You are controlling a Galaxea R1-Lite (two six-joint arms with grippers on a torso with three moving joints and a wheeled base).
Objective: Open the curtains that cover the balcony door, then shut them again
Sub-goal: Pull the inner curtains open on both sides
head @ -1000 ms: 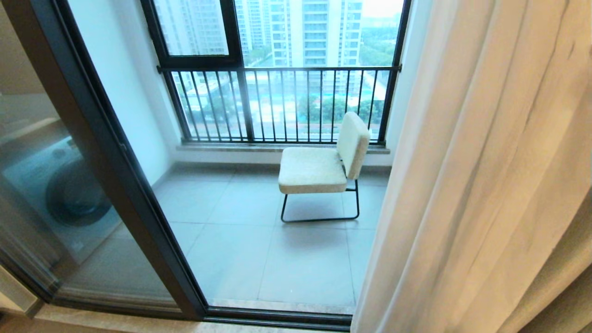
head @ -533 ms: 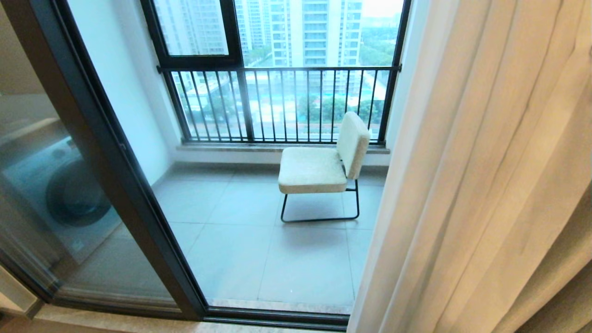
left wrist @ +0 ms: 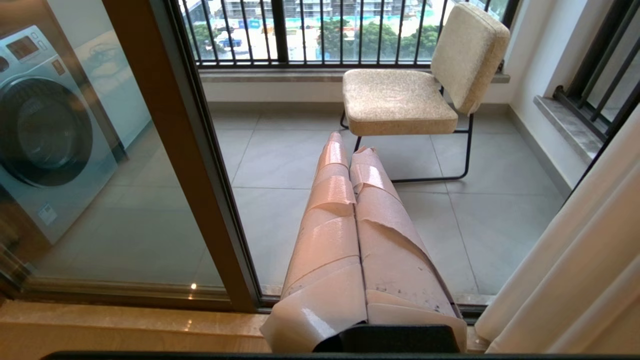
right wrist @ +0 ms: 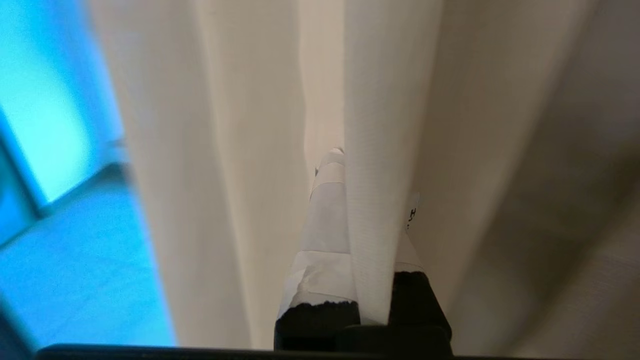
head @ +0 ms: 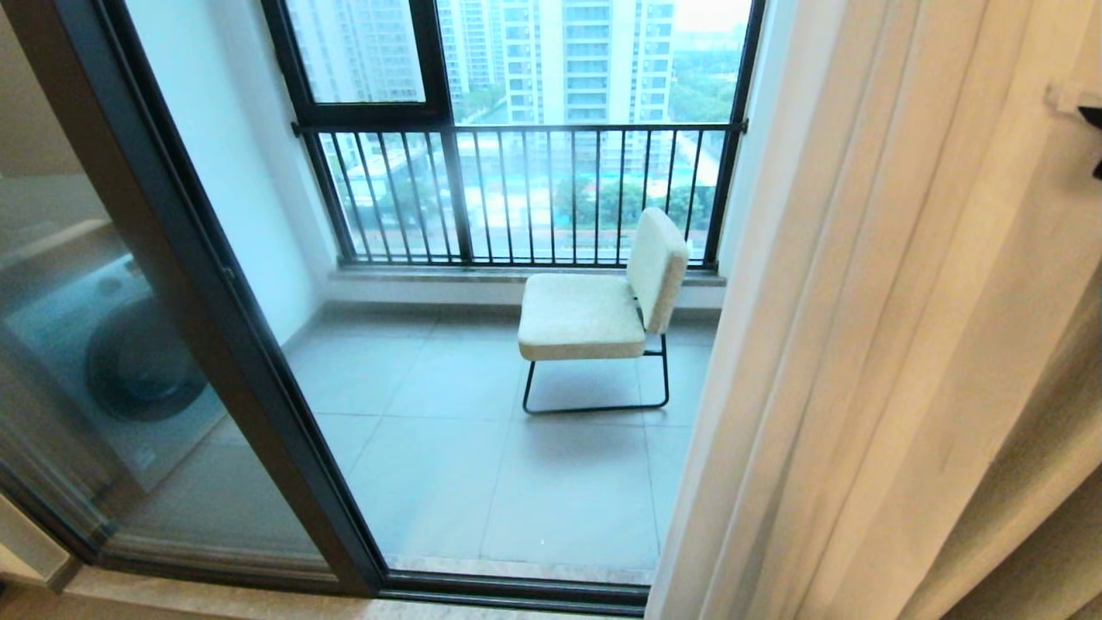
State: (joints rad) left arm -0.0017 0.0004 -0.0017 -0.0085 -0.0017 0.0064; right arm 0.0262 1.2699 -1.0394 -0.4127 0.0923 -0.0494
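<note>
The curtain (head: 904, 344) hangs bunched at the right of the door (head: 215, 344). The right gripper (right wrist: 350, 200) has its jaws clamped on a pleat; pull sideways steadily, staying level. The left gripper (left wrist: 350, 165), jaws together, sits parked.

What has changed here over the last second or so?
The curtain, pinched by the right gripper, has crept slightly left over the doorway, its folds hanging straighter. The chair, door frame and the shut left gripper stayed put.
</note>
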